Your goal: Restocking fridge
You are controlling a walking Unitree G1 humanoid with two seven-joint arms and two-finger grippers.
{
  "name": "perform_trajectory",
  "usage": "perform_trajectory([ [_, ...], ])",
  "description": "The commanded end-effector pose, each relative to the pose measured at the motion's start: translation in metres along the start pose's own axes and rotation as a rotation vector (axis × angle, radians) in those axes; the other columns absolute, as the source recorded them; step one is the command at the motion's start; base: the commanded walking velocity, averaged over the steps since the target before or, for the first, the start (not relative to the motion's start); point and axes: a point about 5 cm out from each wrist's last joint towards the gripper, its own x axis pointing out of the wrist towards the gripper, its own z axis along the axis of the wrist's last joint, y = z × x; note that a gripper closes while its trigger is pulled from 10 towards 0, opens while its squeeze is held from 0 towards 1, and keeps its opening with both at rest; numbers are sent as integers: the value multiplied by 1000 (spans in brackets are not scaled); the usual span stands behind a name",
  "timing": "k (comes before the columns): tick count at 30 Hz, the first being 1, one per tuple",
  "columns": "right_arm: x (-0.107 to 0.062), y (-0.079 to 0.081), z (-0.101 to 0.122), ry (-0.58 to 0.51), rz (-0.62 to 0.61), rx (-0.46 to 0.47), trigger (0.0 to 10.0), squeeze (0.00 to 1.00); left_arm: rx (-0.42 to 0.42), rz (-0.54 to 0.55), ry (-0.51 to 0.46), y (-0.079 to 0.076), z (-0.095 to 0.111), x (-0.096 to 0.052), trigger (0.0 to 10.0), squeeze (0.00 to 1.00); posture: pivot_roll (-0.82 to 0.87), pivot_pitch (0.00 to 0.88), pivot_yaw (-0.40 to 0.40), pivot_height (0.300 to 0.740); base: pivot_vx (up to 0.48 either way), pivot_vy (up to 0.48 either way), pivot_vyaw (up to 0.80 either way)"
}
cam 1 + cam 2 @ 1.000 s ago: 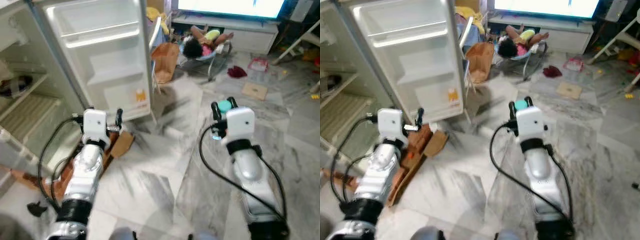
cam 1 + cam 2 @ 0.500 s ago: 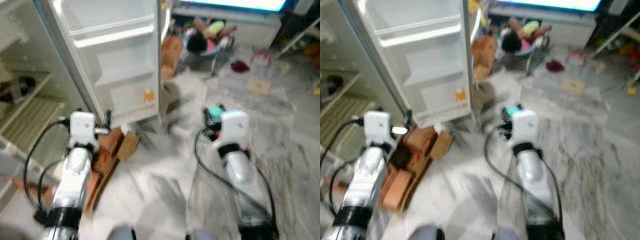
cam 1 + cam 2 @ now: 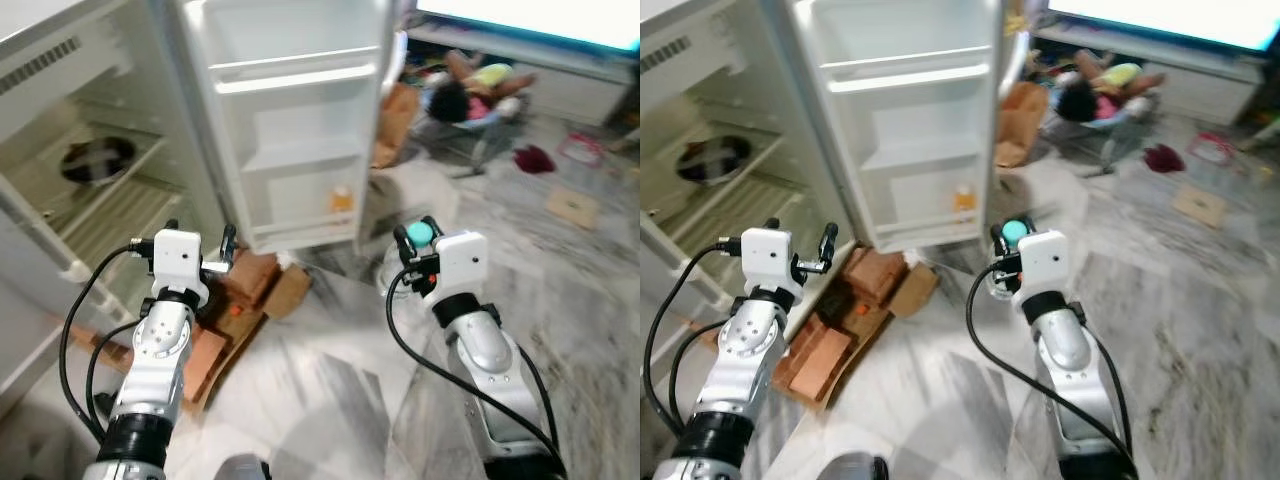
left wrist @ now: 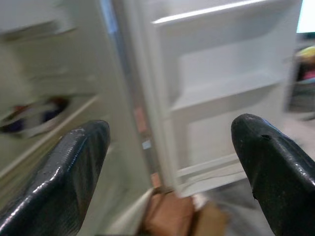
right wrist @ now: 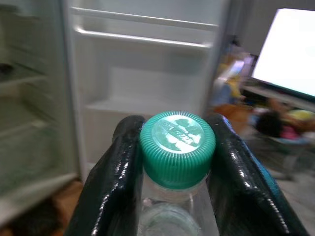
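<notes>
The right pincer [image 5: 174, 147] is clamped on a clear bottle [image 5: 173, 211] (green cap [image 3: 420, 233]) held above the marble floor [image 3: 330, 390]. The left pincer [image 4: 167, 162] hangs with fingers apart over an open cardboard box [image 3: 855, 310]. Beyond stands the open fridge [image 3: 110, 190], its door [image 3: 300, 110] shelves bare but for a small orange item.

Light: bright, even over my floor [image 3: 330, 400].
Glare: the screen [image 3: 540, 20] is blown white.
Blur: my left wrist picture is smeared; the fridge [image 4: 211, 73] is soft.
</notes>
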Motion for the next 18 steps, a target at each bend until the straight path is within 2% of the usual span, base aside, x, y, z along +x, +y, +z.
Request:
perform_trajectory([
  [1, -1, -3, 7, -35, -6, -3, 10000, 0, 0, -8, -13, -3, 5, 4, 10000, 0, -43, 73, 22, 740, 461, 0, 0],
  [14, 0, -4, 6, -35, -1, -8, 10000, 0, -3, 1, -11, -5, 5, 5, 10000, 0, -43, 76, 24, 740, 458, 0, 0],
  [18, 0, -2, 6, -36, 19, -34, 10000, 0, -1, 27, 1, -3, 4, 7, 10000, 0, -43, 76, 24, 740, 345, 331, 0],
])
